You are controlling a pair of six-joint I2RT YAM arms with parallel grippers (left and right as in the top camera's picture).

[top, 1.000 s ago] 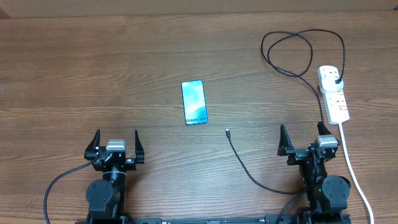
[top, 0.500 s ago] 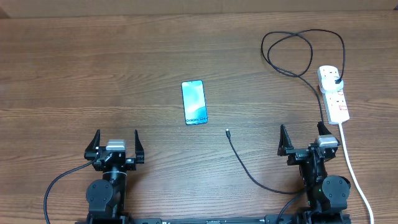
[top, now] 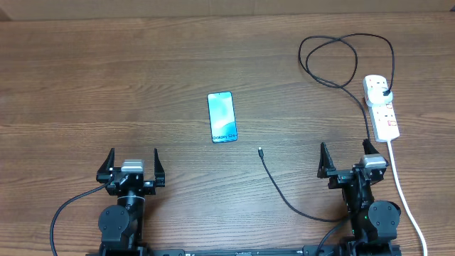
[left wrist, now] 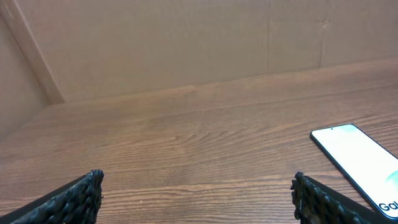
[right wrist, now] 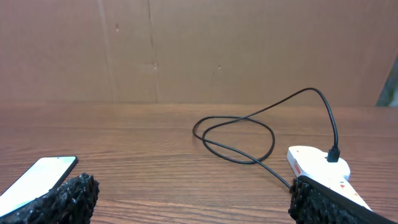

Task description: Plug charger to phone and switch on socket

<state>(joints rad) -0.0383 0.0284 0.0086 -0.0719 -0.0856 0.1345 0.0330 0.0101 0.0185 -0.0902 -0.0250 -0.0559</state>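
Note:
The phone point(top: 222, 117) lies flat mid-table, its light blue screen up and its "Galaxy S24" end nearest me. The charger's connector tip point(top: 261, 151) rests loose on the wood to the phone's right. From it the thin black cable curves past my right arm and loops at the back. Its black plug point(top: 384, 91) sits in the white socket point(top: 382, 107) at the right. My left gripper point(top: 134, 155) and right gripper point(top: 345, 149) stand open near the front edge, holding nothing. The left wrist view catches the phone point(left wrist: 364, 162) right of my left gripper point(left wrist: 196, 186). In the right wrist view, the phone point(right wrist: 34, 180), the charger point(right wrist: 311, 91) and the socket point(right wrist: 317, 163) lie beyond my right gripper point(right wrist: 191, 190).
A thick white cord point(top: 402, 192) runs from the socket toward the front edge, just right of my right arm. A brown cardboard wall point(right wrist: 186, 50) closes off the back of the table.

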